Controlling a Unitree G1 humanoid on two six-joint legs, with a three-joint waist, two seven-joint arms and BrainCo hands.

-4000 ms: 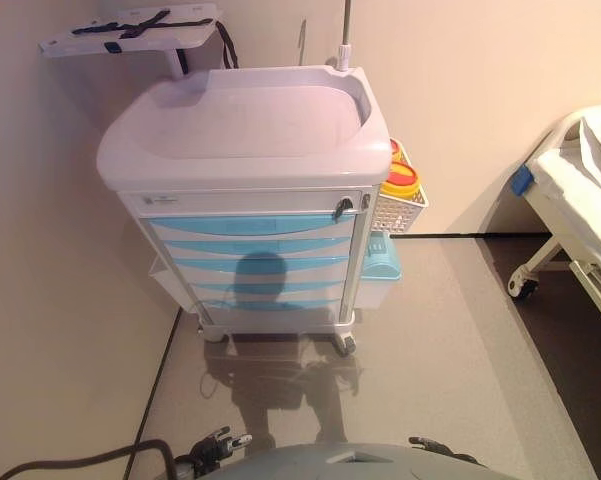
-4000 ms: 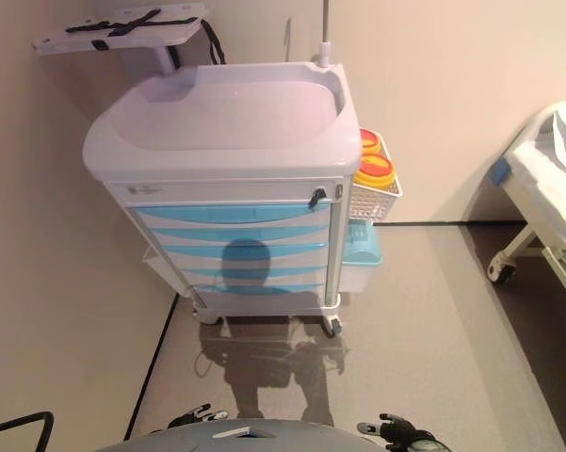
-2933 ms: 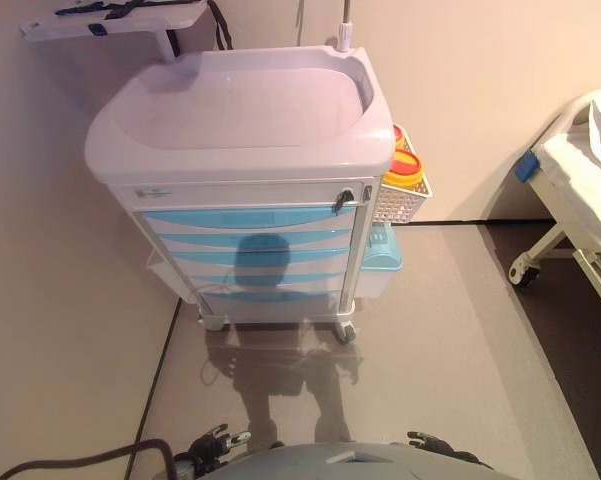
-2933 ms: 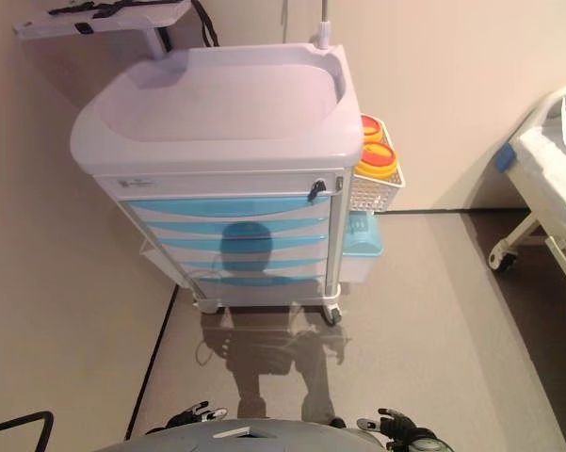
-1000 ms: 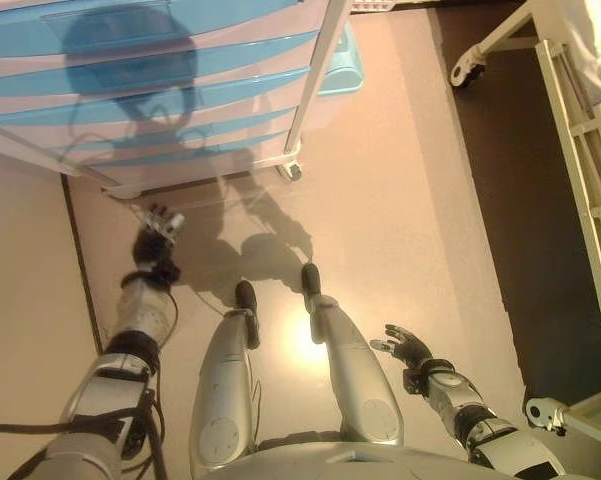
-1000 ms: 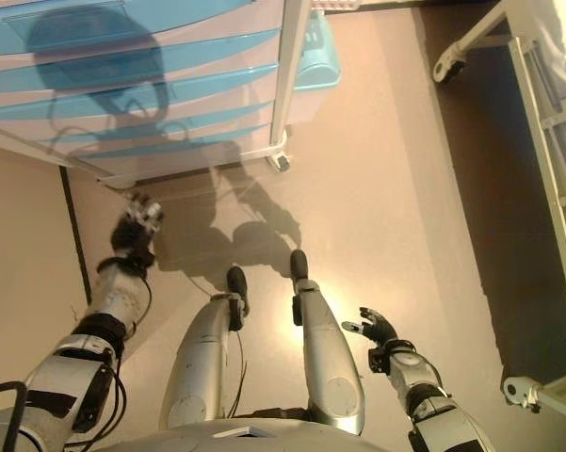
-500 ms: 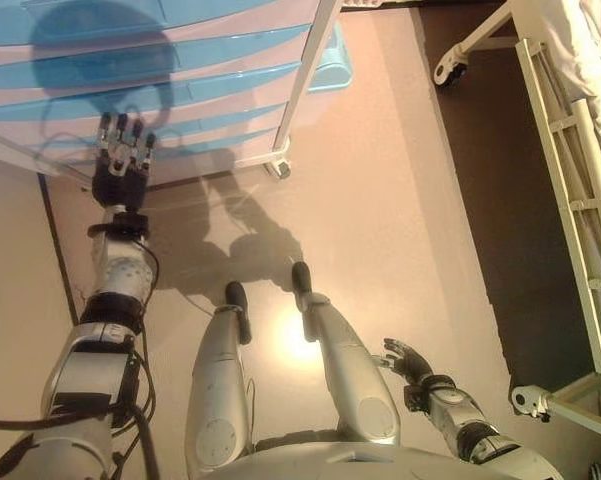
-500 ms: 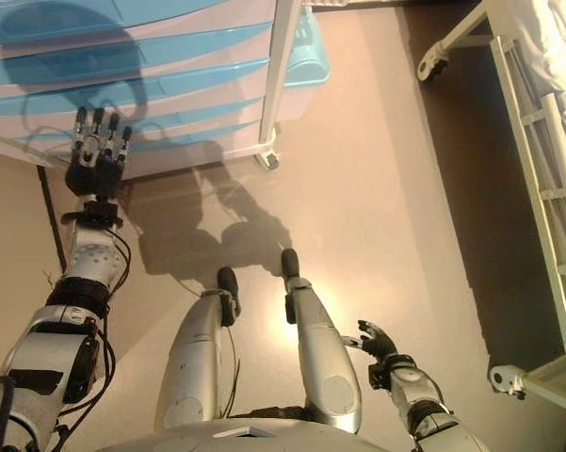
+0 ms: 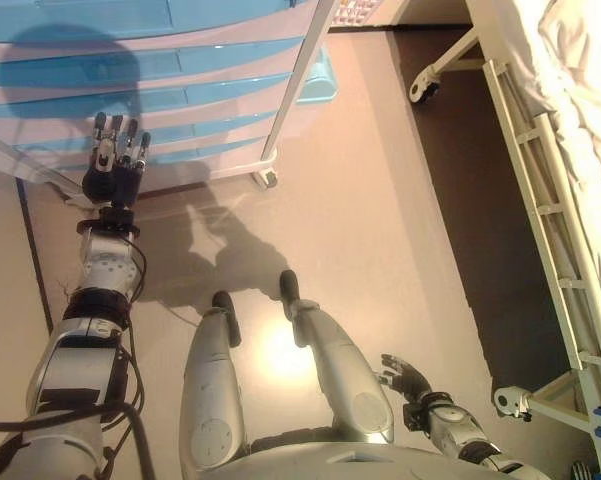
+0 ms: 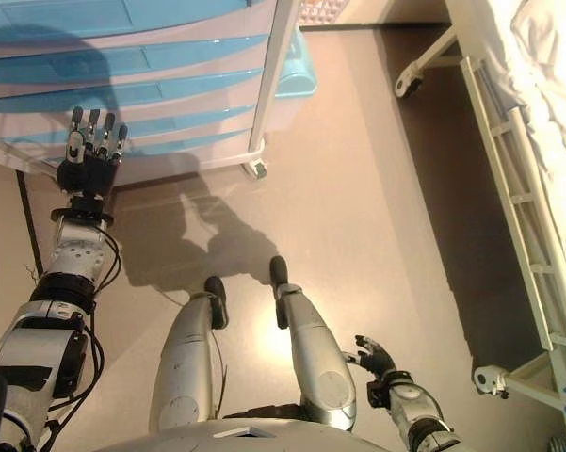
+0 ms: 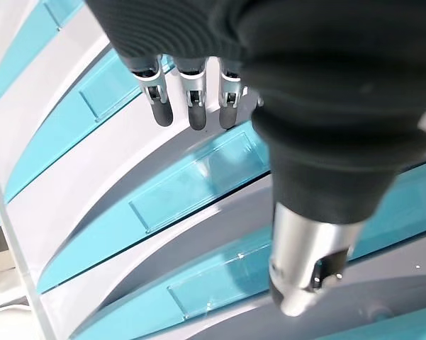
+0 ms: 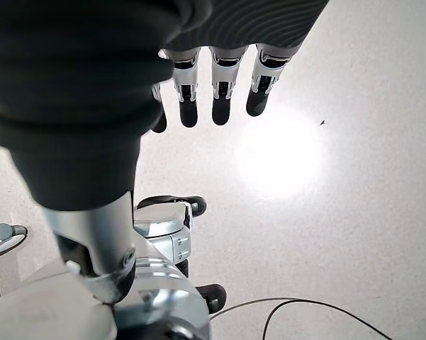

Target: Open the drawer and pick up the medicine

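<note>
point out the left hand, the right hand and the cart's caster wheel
left hand [image 9: 112,182], left eye view, dark back of hand
right hand [image 10: 374,359], right eye view, palm
small grey caster wheel [image 9: 268,180], left eye view, wheel body

The place is a hospital room or clinical ward. A medical cart [image 9: 180,70] with a stack of shallow blue-fronted drawers [image 10: 122,56] in a pale frame stands against a plain wall, rolling on small castors [image 9: 266,179]; a light blue bin [image 10: 297,71] hangs at its side. Near it stands a hospital bed [image 9: 540,200] with a white metal side rail of evenly spaced bars, white bedding [image 9: 580,70] on top and wheeled legs [image 10: 490,380]. The floor [image 10: 377,207] is smooth, seamless sheet flooring in beige, with a darker strip under the bed, as wards commonly have.
</note>
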